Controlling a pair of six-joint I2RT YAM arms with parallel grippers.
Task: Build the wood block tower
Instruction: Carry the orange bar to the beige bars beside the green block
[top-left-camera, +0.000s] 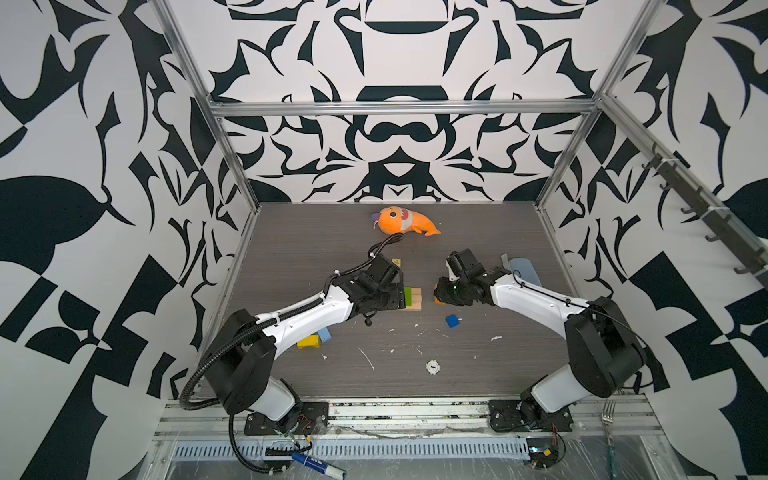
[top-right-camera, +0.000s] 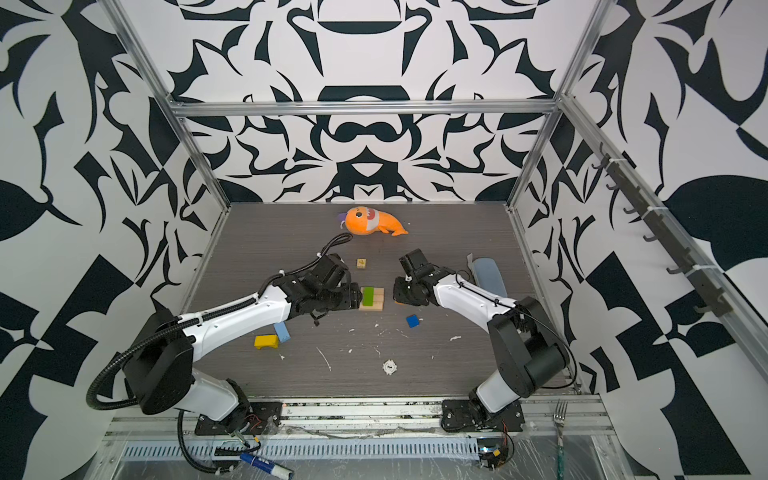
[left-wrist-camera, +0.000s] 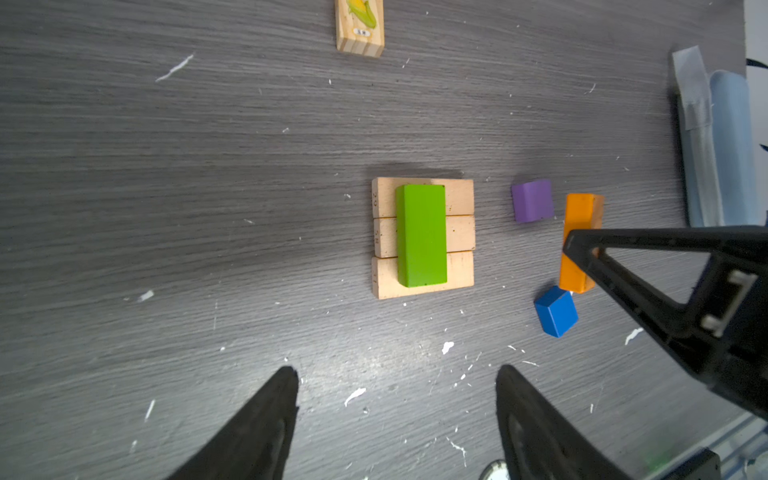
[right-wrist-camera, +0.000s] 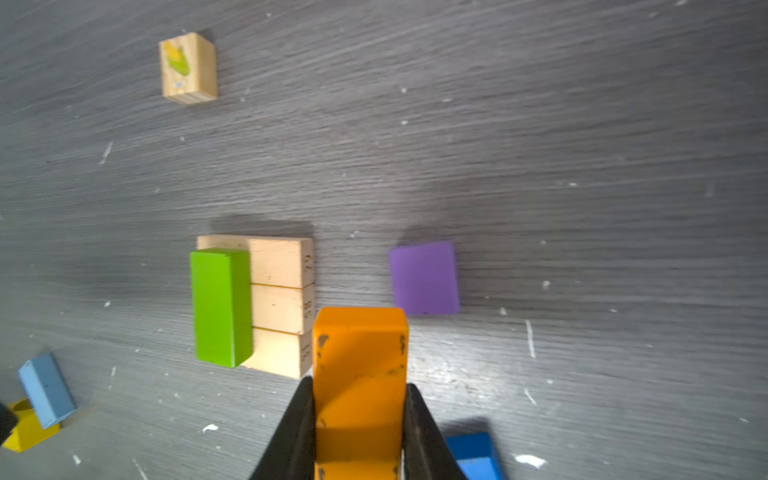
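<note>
**Top views.** At mid-table (top-left-camera: 291, 232) three tan bars (top-left-camera: 417, 306) lie side by side, with a green brick (top-left-camera: 408, 296) lying across their left part. The left gripper (top-left-camera: 395, 297) is just left of this stack and the right gripper (top-left-camera: 439, 293) just right of it, an orange brick (top-left-camera: 439, 301) showing under it. A blue cube (top-left-camera: 452, 321) lies nearer, to the right. A yellow brick (top-left-camera: 308, 342) and a light-blue brick (top-left-camera: 324, 334) touch at near left. A picture block (top-right-camera: 361, 263) and a plush fish (top-left-camera: 403, 221) lie farther off.

**Left wrist.** The left gripper's fingers (left-wrist-camera: 274, 419) stand well apart with nothing between them, short of the stack. A purple cube (left-wrist-camera: 532, 200) lies between the stack and the orange brick.

**Right wrist.** The right gripper's jaws are closed on the long sides of the orange brick, its free end just beside the bars.
</note>
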